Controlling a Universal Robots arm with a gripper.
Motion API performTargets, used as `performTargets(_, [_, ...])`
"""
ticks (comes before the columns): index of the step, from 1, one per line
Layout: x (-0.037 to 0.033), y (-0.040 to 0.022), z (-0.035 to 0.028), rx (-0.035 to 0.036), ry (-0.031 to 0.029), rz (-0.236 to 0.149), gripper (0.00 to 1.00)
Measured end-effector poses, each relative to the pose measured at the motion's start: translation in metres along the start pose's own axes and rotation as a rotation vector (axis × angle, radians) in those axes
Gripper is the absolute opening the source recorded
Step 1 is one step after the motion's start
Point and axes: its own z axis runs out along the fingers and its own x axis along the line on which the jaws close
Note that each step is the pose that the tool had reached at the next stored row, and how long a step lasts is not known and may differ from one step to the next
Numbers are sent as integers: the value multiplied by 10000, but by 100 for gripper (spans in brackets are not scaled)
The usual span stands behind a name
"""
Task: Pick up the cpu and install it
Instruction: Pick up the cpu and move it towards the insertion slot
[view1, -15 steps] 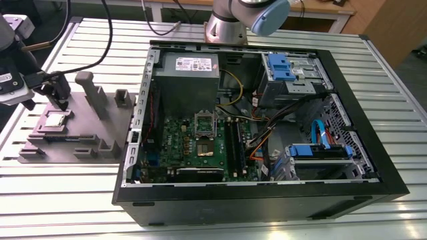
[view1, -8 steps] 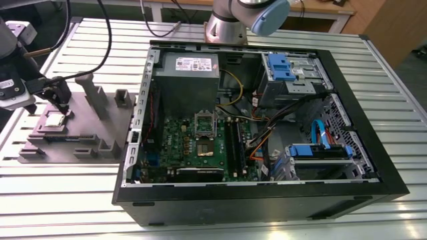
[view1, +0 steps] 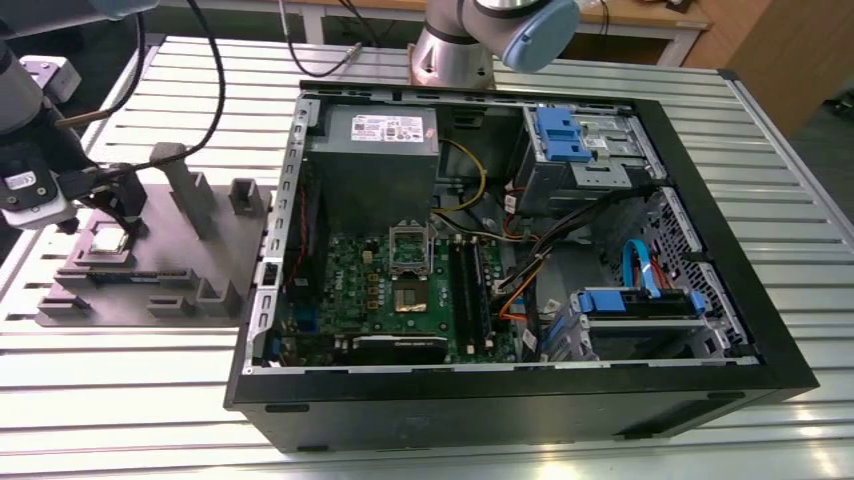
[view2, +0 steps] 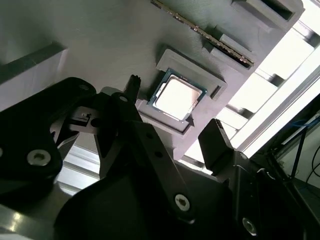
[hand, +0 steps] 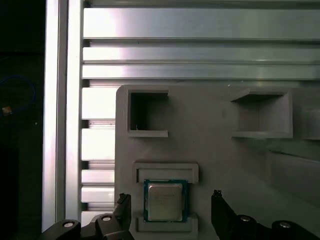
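Cpu (view1: 107, 241): lies flat in a square recess of the grey fixture plate (view1: 200, 262). The plate sits on the slatted bench (view1: 134, 385), at 9 o'clock from the open computer case (view1: 727, 300) in the exterior view.

Pincer (hand: 170, 198): released, empty, fingers (hand: 218, 200) spread to either side of the cpu, which lies between them in both wrist views.
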Motion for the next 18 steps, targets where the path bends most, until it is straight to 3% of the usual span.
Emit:
performTargets(11, [40,13,196,1,-2,83,74])
performTargets(18, [50,10,217,1,-8,190,74])
